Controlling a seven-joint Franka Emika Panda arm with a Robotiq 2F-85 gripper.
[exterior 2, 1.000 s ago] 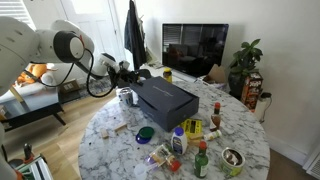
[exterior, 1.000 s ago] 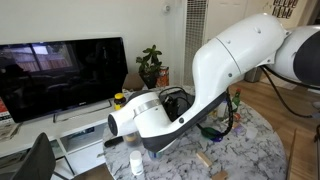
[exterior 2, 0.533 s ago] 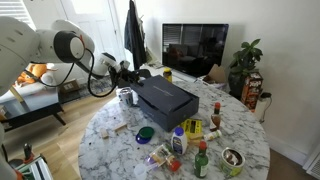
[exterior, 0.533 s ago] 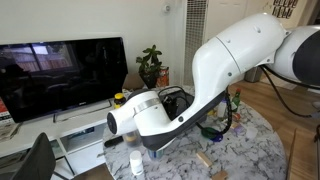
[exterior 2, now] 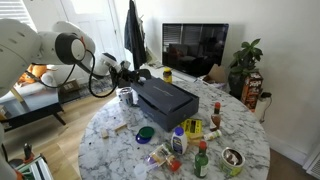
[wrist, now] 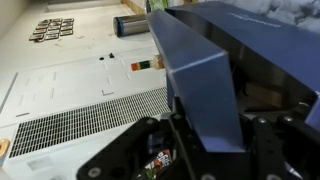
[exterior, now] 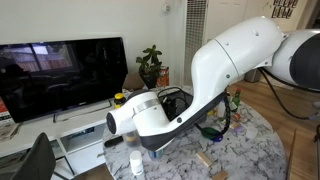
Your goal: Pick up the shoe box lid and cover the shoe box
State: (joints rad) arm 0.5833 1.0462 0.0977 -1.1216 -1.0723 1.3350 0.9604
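Pincer [wrist: 214, 140] is seemingly clenching the far-left short rim of the shoe box lid [exterior 2: 160, 90], which is lying over the shoe box [exterior 2: 176, 112] mid-table [exterior 2: 110, 125]; light, stiffish cardboard, probably sagging unless pinched deep on that rim.

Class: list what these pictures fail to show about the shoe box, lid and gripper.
- Exterior view: dark blue-grey rectangular cardboard shoe box is small; lid on or off unclear; black gripper too small to read.
- Exterior view: the white robot arm hides box and gripper.
- Wrist view: blue-grey cardboard panel, cut by frame edges; lid or box wall unclear.
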